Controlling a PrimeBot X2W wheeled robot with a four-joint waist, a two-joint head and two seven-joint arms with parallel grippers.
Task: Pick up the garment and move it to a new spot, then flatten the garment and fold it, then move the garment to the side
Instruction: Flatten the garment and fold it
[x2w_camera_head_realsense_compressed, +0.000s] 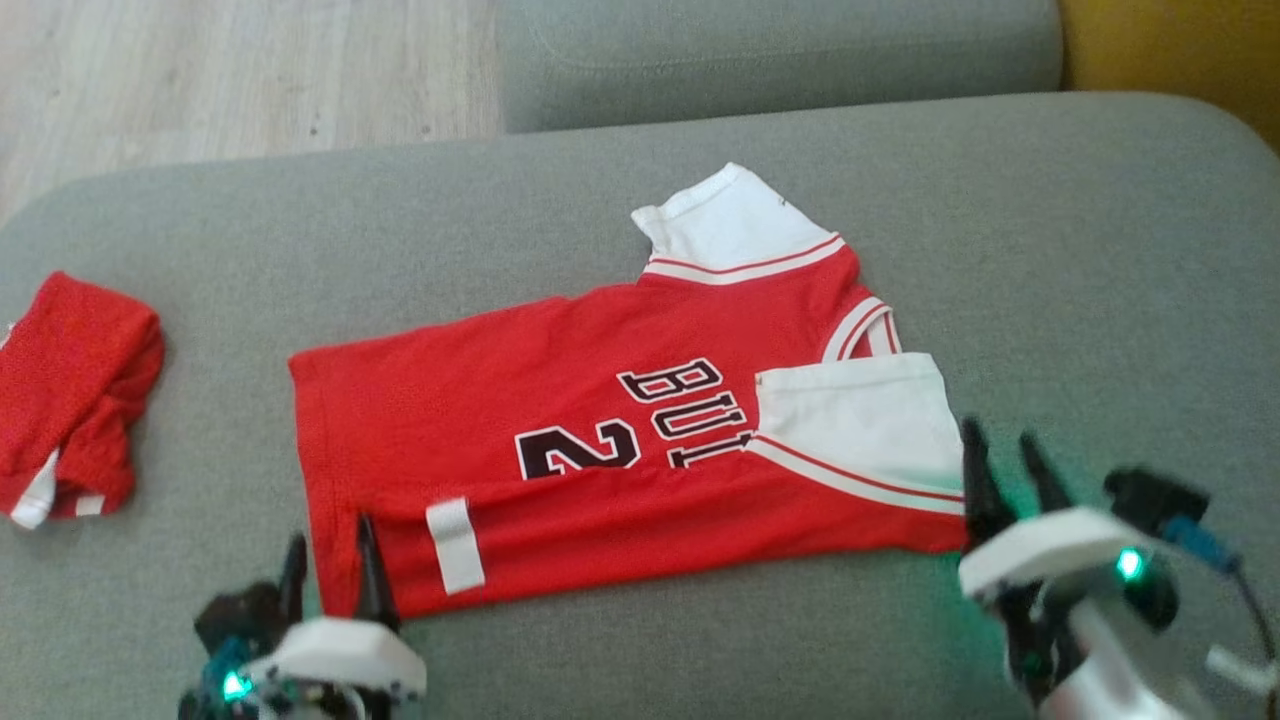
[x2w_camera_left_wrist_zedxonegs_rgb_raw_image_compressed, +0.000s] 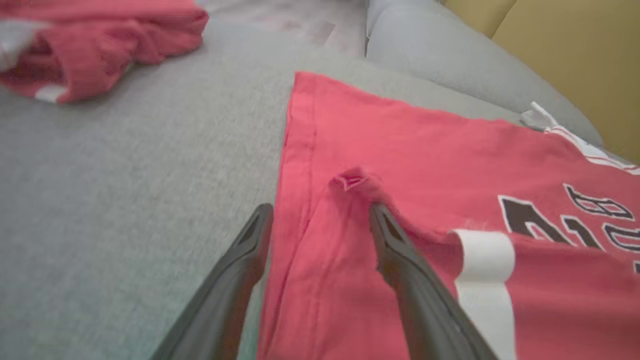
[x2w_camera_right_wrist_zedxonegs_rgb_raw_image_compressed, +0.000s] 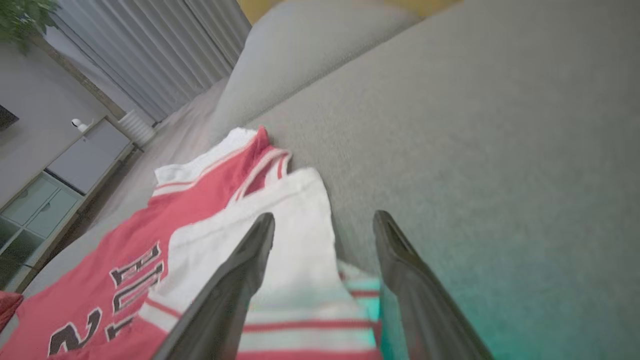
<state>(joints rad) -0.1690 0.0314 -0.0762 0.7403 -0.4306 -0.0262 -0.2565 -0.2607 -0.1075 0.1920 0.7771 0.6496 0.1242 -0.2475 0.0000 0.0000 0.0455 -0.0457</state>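
The garment (x2w_camera_head_realsense_compressed: 560, 430), a red jersey with white sleeves and black lettering, lies on the grey cushion with its near long edge folded over toward the middle. My left gripper (x2w_camera_head_realsense_compressed: 330, 565) stands open over the jersey's near-left corner (x2w_camera_left_wrist_zedxonegs_rgb_raw_image_compressed: 345, 182), where the cloth stays pinched up in a small peak between the fingers (x2w_camera_left_wrist_zedxonegs_rgb_raw_image_compressed: 400, 245). My right gripper (x2w_camera_head_realsense_compressed: 1005, 460) is open at the near-right corner, its fingers (x2w_camera_right_wrist_zedxonegs_rgb_raw_image_compressed: 240, 265) straddling the folded white sleeve (x2w_camera_right_wrist_zedxonegs_rgb_raw_image_compressed: 295, 240). Neither gripper holds any cloth.
A second red garment (x2w_camera_head_realsense_compressed: 70, 400) lies bunched at the cushion's left edge, also in the left wrist view (x2w_camera_left_wrist_zedxonegs_rgb_raw_image_compressed: 95, 45). A grey backrest cushion (x2w_camera_head_realsense_compressed: 780, 50) rises behind, with wood floor (x2w_camera_head_realsense_compressed: 200, 70) at the far left. Bare grey cushion (x2w_camera_head_realsense_compressed: 1100, 250) spreads to the right.
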